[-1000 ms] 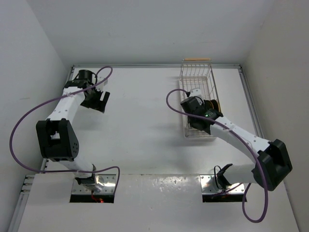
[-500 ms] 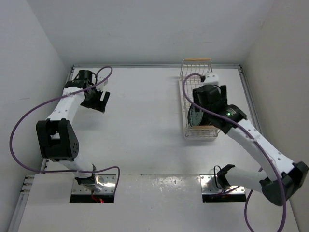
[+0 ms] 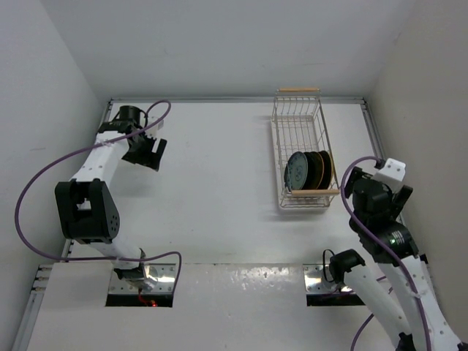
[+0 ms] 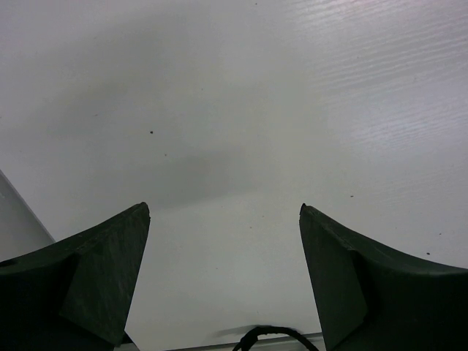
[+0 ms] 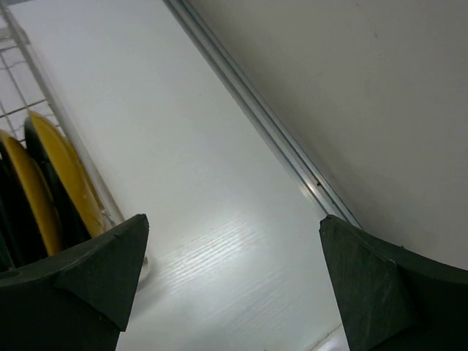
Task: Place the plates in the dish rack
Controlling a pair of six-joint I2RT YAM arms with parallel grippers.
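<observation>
The dish rack (image 3: 297,117), a white wire basket with wooden handles, lies at the back right of the table. At its near end stand four plates on edge: a pale blue one (image 3: 296,172) and three dark ones, some showing amber. The right wrist view catches amber on the plates (image 5: 44,197) behind the rack's wire (image 5: 22,44). My right gripper (image 3: 376,181) (image 5: 234,227) is open and empty, right of the rack and apart from it. At the far left my left gripper (image 3: 150,152) (image 4: 223,212) hangs open over bare table.
A metal rail (image 5: 292,161) runs along the table's right edge below the side wall (image 5: 365,73), close to my right gripper. White walls close off the back and both sides. Two metal mounting plates (image 3: 142,281) sit at the near edge.
My right gripper opened, left the rack and drew back to the near right. The pale blue plate now stands uncovered in the rack. The left arm has not moved.
</observation>
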